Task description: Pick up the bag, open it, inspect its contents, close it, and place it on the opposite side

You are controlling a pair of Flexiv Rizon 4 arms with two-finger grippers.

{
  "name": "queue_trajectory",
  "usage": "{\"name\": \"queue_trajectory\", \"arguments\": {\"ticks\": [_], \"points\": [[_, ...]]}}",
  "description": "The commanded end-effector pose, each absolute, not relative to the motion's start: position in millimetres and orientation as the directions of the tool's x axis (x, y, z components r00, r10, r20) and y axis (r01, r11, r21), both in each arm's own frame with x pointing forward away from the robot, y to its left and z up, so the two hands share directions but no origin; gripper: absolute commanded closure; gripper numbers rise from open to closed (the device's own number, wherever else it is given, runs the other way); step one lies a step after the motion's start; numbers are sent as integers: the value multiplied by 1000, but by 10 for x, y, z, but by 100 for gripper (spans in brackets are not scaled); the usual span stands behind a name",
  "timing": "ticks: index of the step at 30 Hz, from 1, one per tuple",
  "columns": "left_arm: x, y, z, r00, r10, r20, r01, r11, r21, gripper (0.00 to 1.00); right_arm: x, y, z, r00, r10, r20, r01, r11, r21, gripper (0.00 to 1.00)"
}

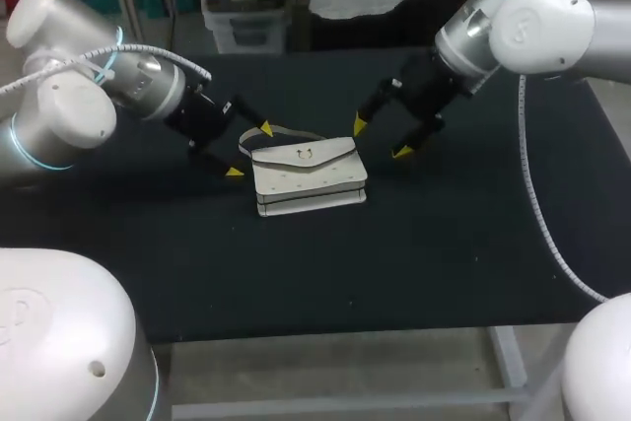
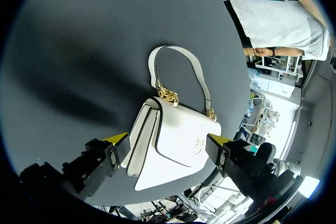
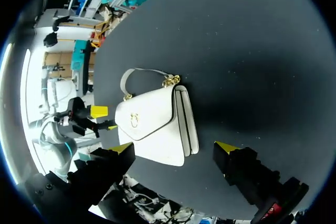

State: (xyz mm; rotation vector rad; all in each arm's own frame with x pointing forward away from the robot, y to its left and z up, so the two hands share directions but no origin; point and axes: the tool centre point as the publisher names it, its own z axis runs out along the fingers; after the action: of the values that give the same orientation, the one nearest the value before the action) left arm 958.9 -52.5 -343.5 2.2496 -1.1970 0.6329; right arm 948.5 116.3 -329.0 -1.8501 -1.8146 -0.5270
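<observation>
Presently, as you will find it, reading left to right:

- Left gripper (image 1: 249,151): jaws wide, holding nothing, poised at the bag's left end, by the handle.
- Bag (image 1: 308,176): white, with gold fittings; lies flat near the middle of the black table (image 1: 463,253), flap down over the front. The handle (image 1: 286,132) rests on the cloth behind it.
- Right gripper (image 1: 382,139): jaws wide, holding nothing, just beside the bag's right end.
- Progress, by my reckoning: you are at the first step. The bag is not lifted, so opening, inspecting, closing and placing on the opposite side all remain.
- Hidden or doubtful:
  - You cannot see the contents under the shut flap.
  - Whether the clasp (image 2: 198,148) is fastened cannot be told.
  - Whether either yellow tip brushes the bag is too fine to tell; the wrist views show both pairs standing apart from it.
</observation>
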Motion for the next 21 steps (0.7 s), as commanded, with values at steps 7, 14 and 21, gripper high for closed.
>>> {"name": "queue_trajectory", "arguments": {"ticks": [7,14,21], "points": [[9587,-488,-3523,480,-569,668,-865,-436,250,0,9560,1358,-3530,66,762,645,993,11,-115,0],[9551,-500,-3525,432,-563,704,-892,-381,243,13,9551,1391,-3596,84,729,679,992,3,-126,7],[9511,-518,-3609,301,-539,786,-948,-259,186,17,9556,1458,-3617,83,699,710,991,14,-130,17]]}}
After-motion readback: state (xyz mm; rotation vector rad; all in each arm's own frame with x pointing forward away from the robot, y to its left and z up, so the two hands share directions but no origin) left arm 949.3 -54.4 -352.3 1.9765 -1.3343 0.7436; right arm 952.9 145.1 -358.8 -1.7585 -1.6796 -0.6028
